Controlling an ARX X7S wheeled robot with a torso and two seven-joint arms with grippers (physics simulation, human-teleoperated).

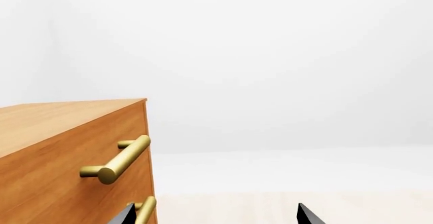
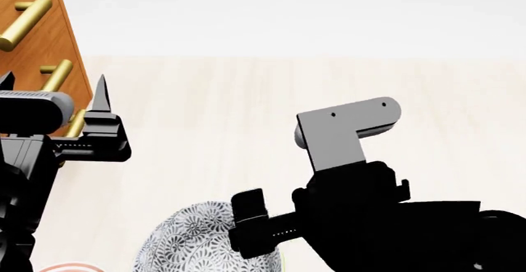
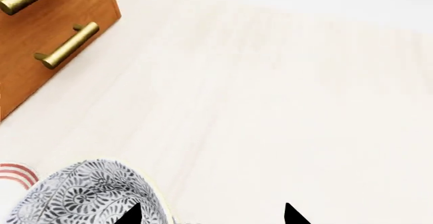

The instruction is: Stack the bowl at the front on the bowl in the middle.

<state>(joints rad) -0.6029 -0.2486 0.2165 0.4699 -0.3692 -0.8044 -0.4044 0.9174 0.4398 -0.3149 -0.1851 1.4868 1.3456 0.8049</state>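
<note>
we see no stacking yet: right claw (image 3: 210,215) spread wide, empty, over the patterned bowl (image 3: 81,193) on the desk (image 3: 284,107). left claw (image 1: 216,216) wide too, beside the drawer cabinet (image 1: 61,153).

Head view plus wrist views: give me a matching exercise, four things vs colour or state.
Things:
1. patterned bowl
2. drawer unit
3. drawer handles
4. right gripper

Colour or state:
A. brass-gold bars
B. orange-brown wood
C. grey-and-white floral print
D. black fingertips spread apart, nothing between them

Pairs: 1-C, 2-B, 3-A, 4-D
</note>
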